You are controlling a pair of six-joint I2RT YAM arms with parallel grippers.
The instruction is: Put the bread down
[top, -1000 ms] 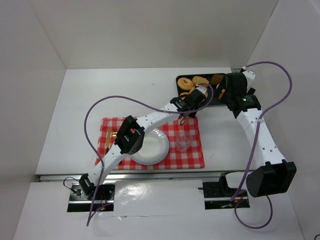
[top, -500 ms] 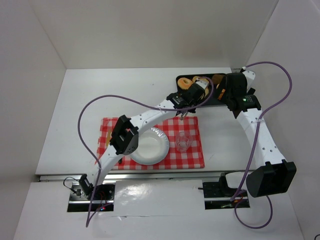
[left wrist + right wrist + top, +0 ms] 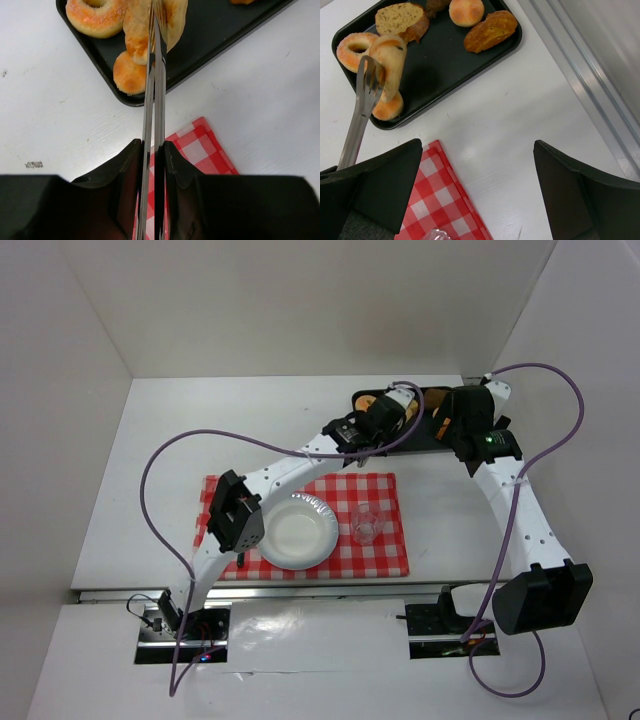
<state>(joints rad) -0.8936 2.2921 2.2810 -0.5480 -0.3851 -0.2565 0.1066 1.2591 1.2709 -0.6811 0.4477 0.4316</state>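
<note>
Bread [image 3: 392,55]: I see it on edge, long axis 12-to-6, pinched by tongs [image 3: 357,115] over the tray [image 3: 445,55].
Left gripper [image 3: 152,150]: clamped on the tongs.
Right gripper [image 3: 477,150]: spread wide, empty.

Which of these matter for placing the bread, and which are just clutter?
Job: bread, tongs gripping it, left gripper, plate (likely target).
Lying about: ring bread, small bun, bread slice, round bun, brown pastry, tray, glass, checked cloth.
</note>
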